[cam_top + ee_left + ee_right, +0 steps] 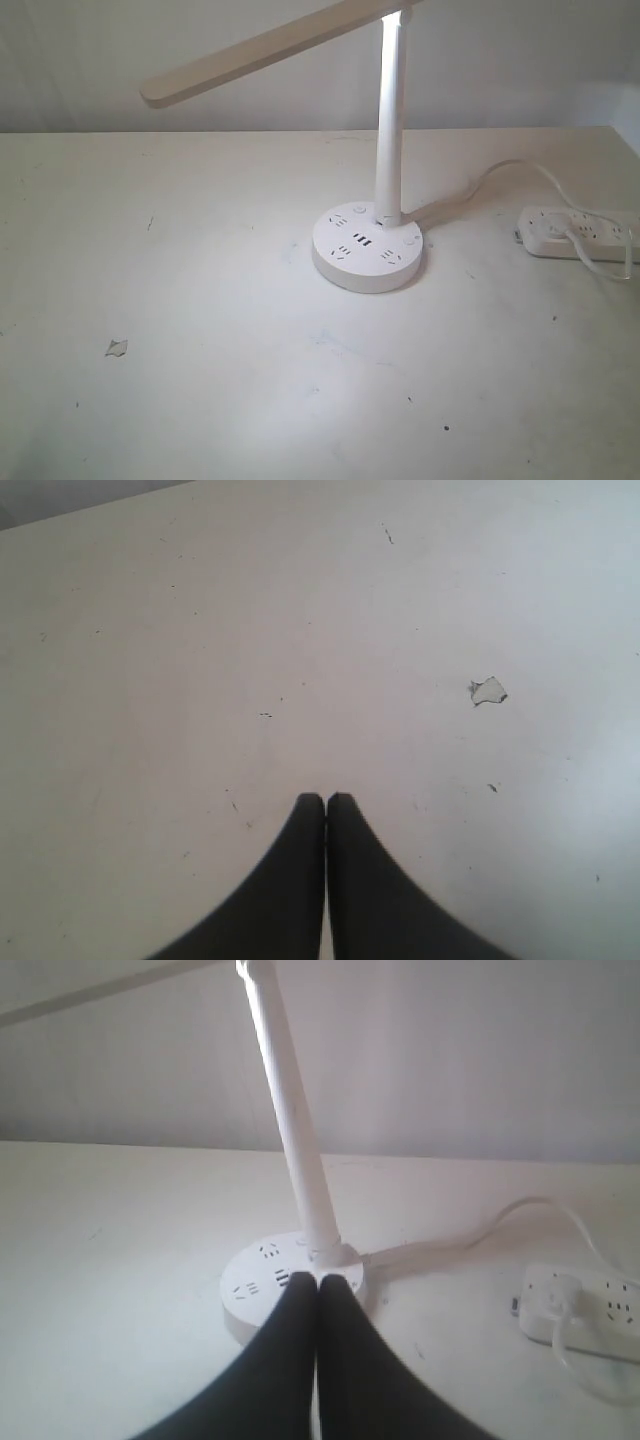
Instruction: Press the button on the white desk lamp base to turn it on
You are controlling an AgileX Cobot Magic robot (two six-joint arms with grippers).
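Note:
The white desk lamp stands in the middle of the table, its long flat head reaching down and left. Its round lamp base shows dark socket holes and small slots on top. Neither gripper appears in the exterior view. In the right wrist view my right gripper is shut and empty, its dark fingertips in front of the lamp base beside the pole; contact cannot be told. My left gripper is shut on nothing over bare table, far from the lamp.
An oblong white power strip with a plugged-in cord lies at the right edge of the table; it also shows as the power strip in the right wrist view. A small paper scrap lies front left, the same scrap.

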